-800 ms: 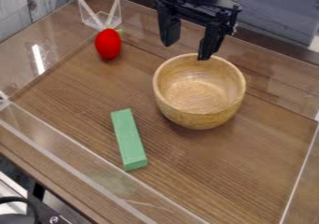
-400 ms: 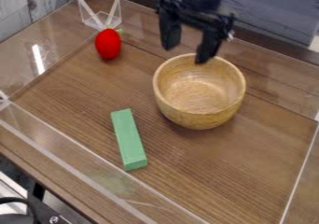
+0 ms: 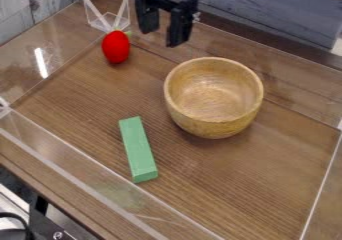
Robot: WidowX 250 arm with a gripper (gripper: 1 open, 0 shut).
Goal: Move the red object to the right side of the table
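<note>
The red object (image 3: 116,47), a small round bright-red toy fruit with a pale leaf tab on top, rests on the dark wood-grain table (image 3: 80,104) at the far left. My gripper (image 3: 159,26) hangs open above the back of the table, just right of the red object and clear of it. Nothing sits between its black fingers (image 3: 177,30).
A wooden bowl (image 3: 214,95) stands right of centre. A flat green rectangular block (image 3: 136,149) lies near the front. Low clear acrylic walls (image 3: 54,174) edge the tabletop.
My gripper has moved left, from above the bowl's far rim to a spot close beside the red object. It stays open. The objects have not moved.
</note>
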